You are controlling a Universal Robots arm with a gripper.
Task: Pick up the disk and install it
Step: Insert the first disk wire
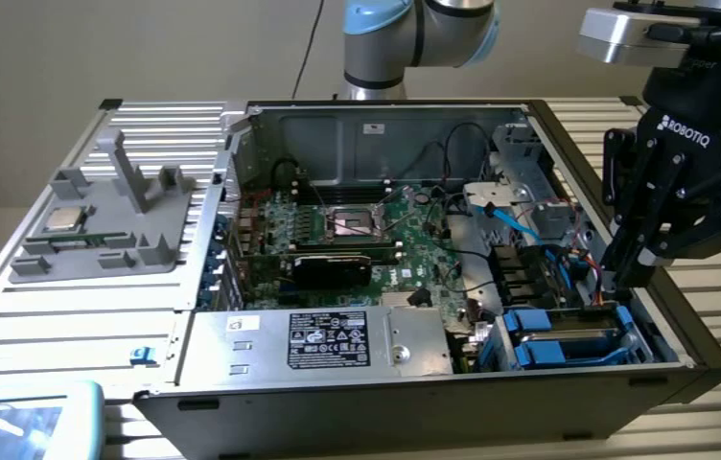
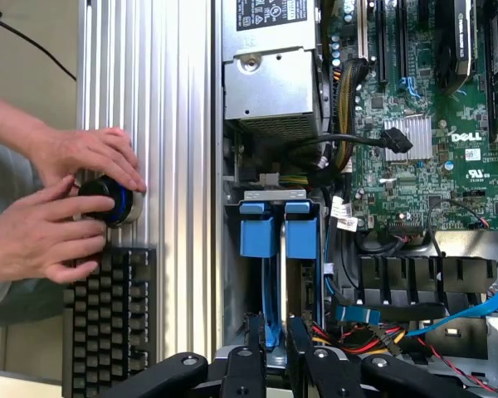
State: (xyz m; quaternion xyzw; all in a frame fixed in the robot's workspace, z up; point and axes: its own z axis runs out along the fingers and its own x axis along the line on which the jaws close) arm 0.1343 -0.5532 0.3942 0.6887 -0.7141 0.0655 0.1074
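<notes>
Reaching into the open computer case (image 1: 374, 383), the gripper (image 1: 616, 280) has its fingers (image 2: 256, 352) part open near the disk (image 2: 270, 286) — upright, edge-on in its blue carrier, in the drive bay (image 1: 581, 337) in the case's front corner.

Disk (image 2: 270, 240) carrier: glossy blue plastic. Case (image 1: 335, 402): matt grey metal with dark outer edges. Table (image 2: 149, 99): ribbed, brushed aluminium. Gripper (image 1: 625, 273): matt black.

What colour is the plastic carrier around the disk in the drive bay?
Bright blue; the disk carrier shows best in the wrist view.
</notes>
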